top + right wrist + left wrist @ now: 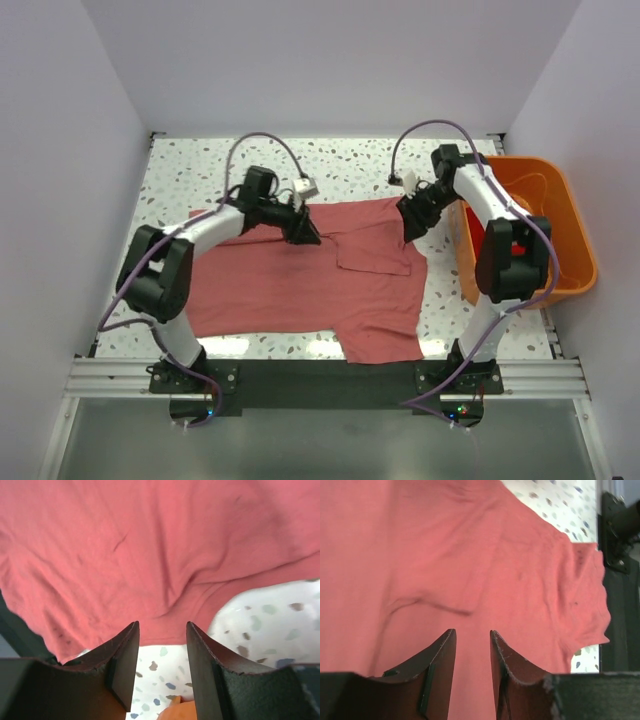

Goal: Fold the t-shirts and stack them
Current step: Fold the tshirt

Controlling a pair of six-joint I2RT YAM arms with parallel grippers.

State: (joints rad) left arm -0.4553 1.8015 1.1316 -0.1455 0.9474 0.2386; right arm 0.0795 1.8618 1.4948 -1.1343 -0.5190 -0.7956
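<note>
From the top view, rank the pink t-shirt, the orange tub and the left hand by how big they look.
Largest: pink t-shirt.
Next: orange tub, though the right arm hides part of it.
Smallest: left hand.

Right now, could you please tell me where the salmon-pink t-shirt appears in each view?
Top external: t-shirt spread across the frame's centre.
Left wrist: t-shirt fills most of the frame.
Right wrist: t-shirt covers the upper half.
Shared landmark: speckled tabletop beside the cloth's edge.
</note>
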